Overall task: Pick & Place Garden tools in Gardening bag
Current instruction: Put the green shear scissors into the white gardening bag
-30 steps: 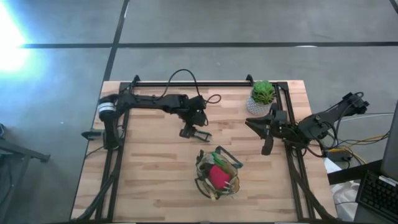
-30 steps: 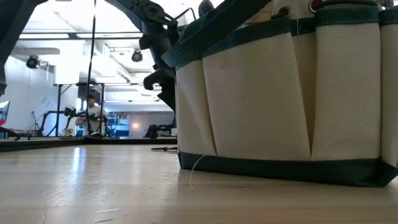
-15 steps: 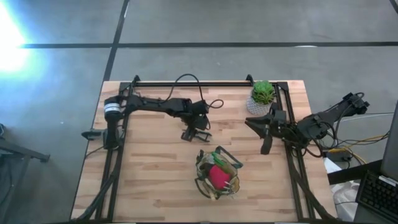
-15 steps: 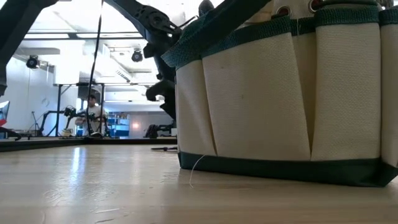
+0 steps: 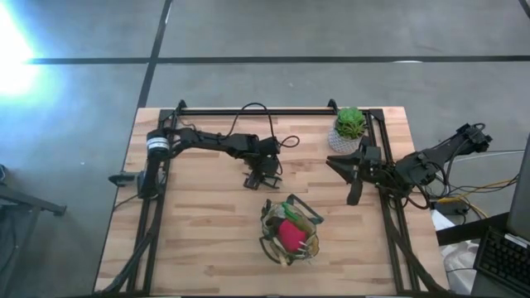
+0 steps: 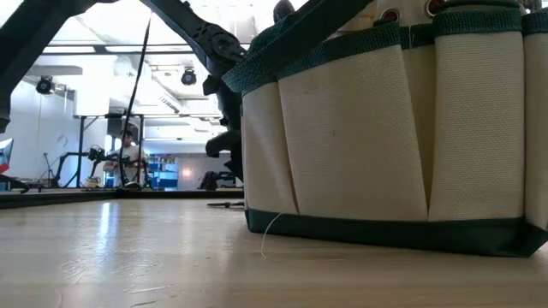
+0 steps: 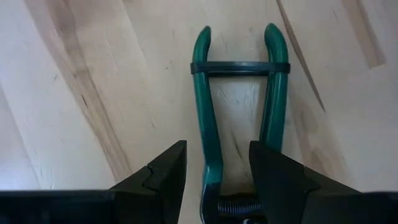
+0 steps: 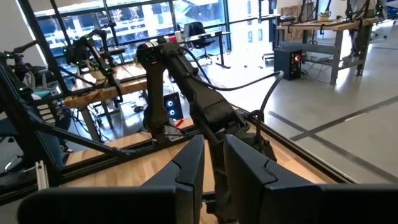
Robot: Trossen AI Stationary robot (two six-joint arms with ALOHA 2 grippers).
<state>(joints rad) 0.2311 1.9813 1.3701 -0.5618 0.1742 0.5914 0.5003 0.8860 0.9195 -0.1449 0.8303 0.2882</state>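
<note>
Green-handled pruners lie flat on the wooden table, a dark ring joining their handle ends. My left gripper points steeply down over them, open, one finger on each side of the handles near the spring; I cannot tell whether it touches them. In the low view it hangs just above the pruners. The gardening bag stands at the table's near middle, with a red item and other tools inside. My right gripper waits at the right, held level, open by a narrow gap with nothing in it.
A green plant in a whitish pot stands at the far right corner, beside my right arm. The bag's pale wall fills the right of the low view. Bare table lies left of the bag.
My left gripper has sunk toward the pruners and shifted slightly toward the table's right, its fingers keeping the same gap. The pruners and the bag have stayed in place.
</note>
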